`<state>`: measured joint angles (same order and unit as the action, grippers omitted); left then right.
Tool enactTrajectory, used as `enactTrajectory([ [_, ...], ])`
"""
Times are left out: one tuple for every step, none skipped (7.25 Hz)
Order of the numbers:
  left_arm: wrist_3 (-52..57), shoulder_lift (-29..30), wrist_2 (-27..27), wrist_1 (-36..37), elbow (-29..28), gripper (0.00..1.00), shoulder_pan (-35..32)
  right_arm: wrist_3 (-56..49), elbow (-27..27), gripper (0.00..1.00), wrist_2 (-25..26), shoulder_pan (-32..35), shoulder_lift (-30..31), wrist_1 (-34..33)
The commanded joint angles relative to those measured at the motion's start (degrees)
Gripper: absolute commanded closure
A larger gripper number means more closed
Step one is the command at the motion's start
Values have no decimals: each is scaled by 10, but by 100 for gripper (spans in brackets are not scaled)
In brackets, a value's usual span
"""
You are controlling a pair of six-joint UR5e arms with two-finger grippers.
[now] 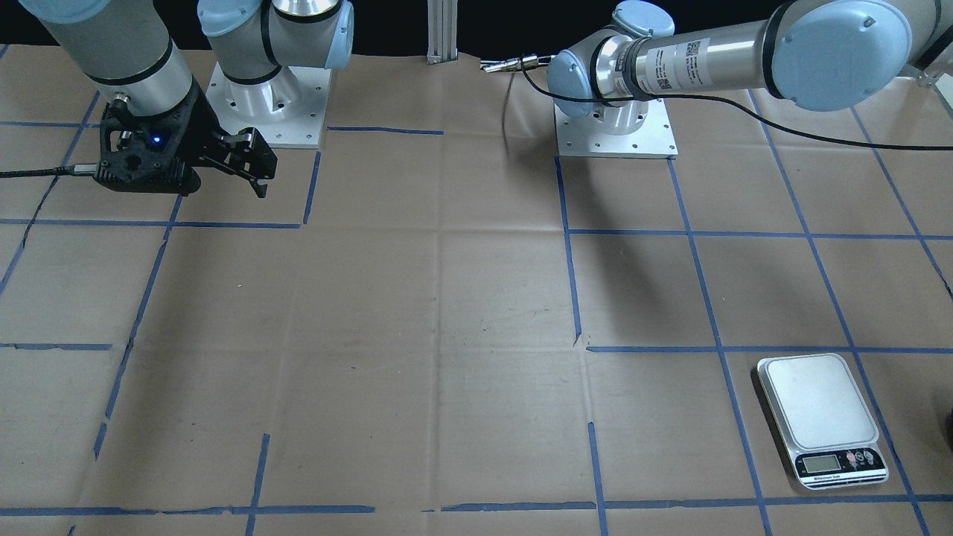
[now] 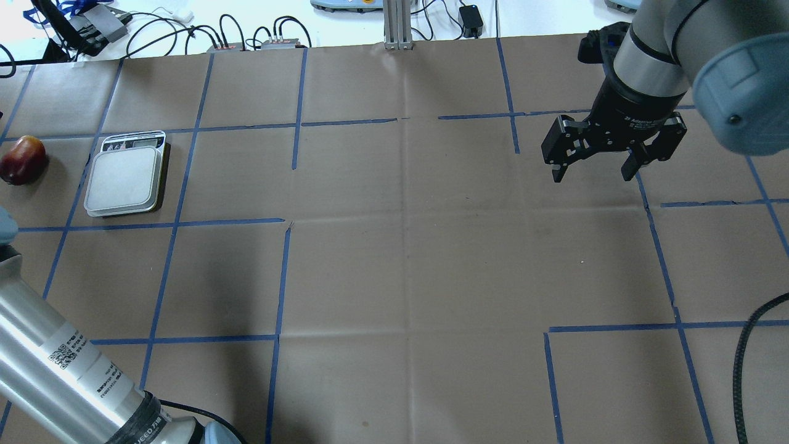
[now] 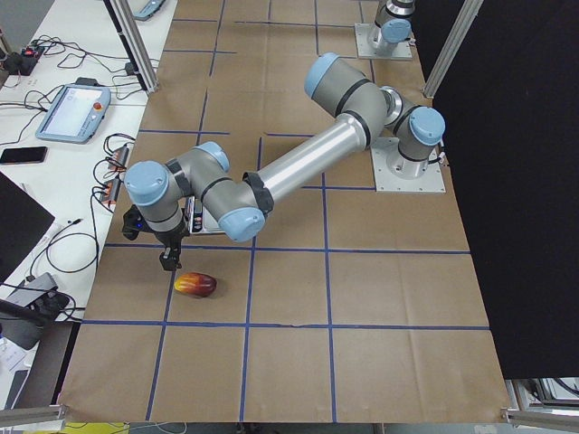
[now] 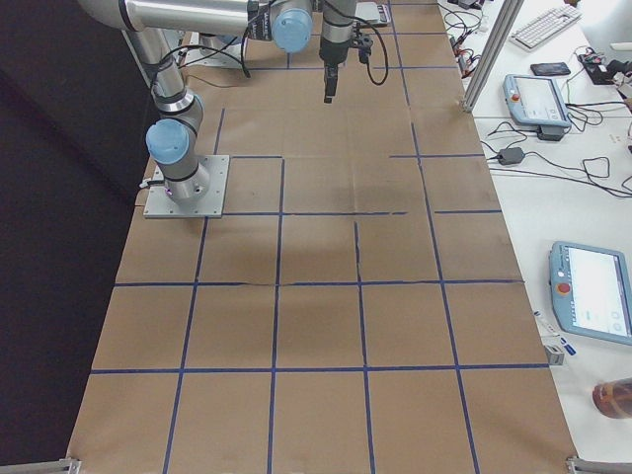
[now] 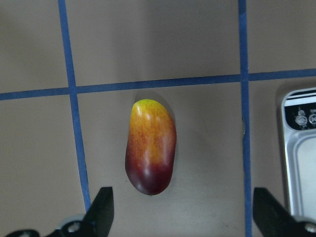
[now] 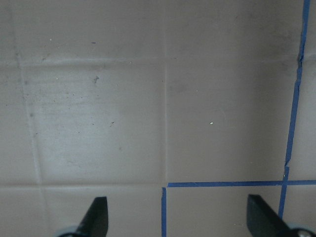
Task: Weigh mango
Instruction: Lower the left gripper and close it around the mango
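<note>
The mango (image 5: 150, 146), dark red shading to a yellow tip, lies on the brown paper to the left of the scale (image 5: 302, 153) in the left wrist view. It also shows at the table's far left in the overhead view (image 2: 23, 160) and in the exterior left view (image 3: 195, 286). The silver scale (image 2: 125, 182) has an empty platform (image 1: 819, 402). My left gripper (image 5: 182, 212) is open and empty, hovering above the mango with a finger on each side of it (image 3: 169, 262). My right gripper (image 2: 593, 172) is open and empty, far off over bare paper (image 6: 177, 217).
Blue tape lines (image 2: 283, 277) grid the brown paper. The arm bases (image 1: 614, 126) stand at the robot's edge. Cables and boxes (image 2: 246, 37) lie beyond the far edge. The left arm's long link (image 3: 308, 158) reaches across the table's left end.
</note>
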<state>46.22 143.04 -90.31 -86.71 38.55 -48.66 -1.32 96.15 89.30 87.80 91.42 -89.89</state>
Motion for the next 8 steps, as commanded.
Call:
enactTrajectory([
  [15, 43, 20, 15, -4, 0, 15, 0, 0, 0, 0, 0, 1, 0],
  [15, 58, 20, 20, -4, 0, 15, 0, 0, 0, 0, 0, 0, 0],
  [14, 73, 20, 29, -4, 0, 15, 0, 0, 0, 0, 0, 0, 0],
  [12, 87, 21, 43, -6, 0, 14, 0, 0, 0, 0, 0, 0, 0],
  [8, 93, 22, 58, -7, 0, 9, 0, 0, 0, 0, 0, 0, 0],
  [7, 97, 22, 60, -7, 0, 8, 0, 0, 0, 0, 0, 0, 0],
  [7, 98, 22, 60, -7, 5, 8, 0, 0, 0, 0, 0, 1, 0],
  [6, 98, 22, 59, -4, 21, 8, 0, 0, 0, 0, 0, 1, 0],
])
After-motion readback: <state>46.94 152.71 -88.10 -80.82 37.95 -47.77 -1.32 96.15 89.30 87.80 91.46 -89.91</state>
